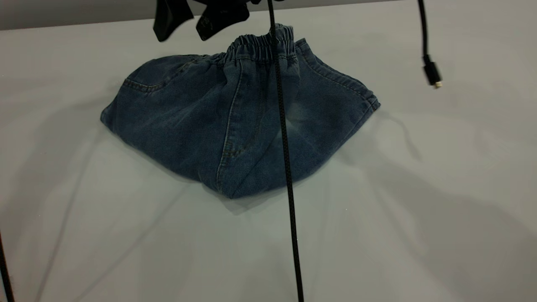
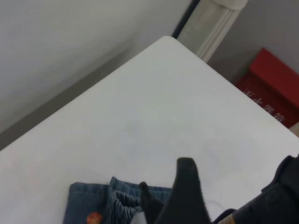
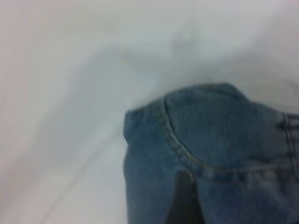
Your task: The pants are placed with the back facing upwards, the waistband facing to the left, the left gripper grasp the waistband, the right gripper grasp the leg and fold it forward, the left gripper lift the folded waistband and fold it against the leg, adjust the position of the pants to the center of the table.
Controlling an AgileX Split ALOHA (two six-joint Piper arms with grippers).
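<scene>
Right gripper [image 1: 182, 23] hovered just beside the folded pants' [image 1: 235, 126] waistband [image 1: 260, 44], but whether it was open or holding anything couldn't be told; left gripper was open, high above the table. Best next: nudge evenly twd table [image 1: 419, 209] center, w/o undoing folds.

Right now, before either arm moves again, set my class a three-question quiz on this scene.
1. True or false: the small blue denim pants lie spread flat, with both legs unfolded.
2. The black angular right gripper hovers nearest to: A the gathered elastic waistband; B a stitched leg hem; C the near edge of the white-grey table.
3. What thin black thing hangs across the pants in the exterior view?
Key: 1 false, they are folded into a bundle. 2 A. 3 a braided cable.
</scene>
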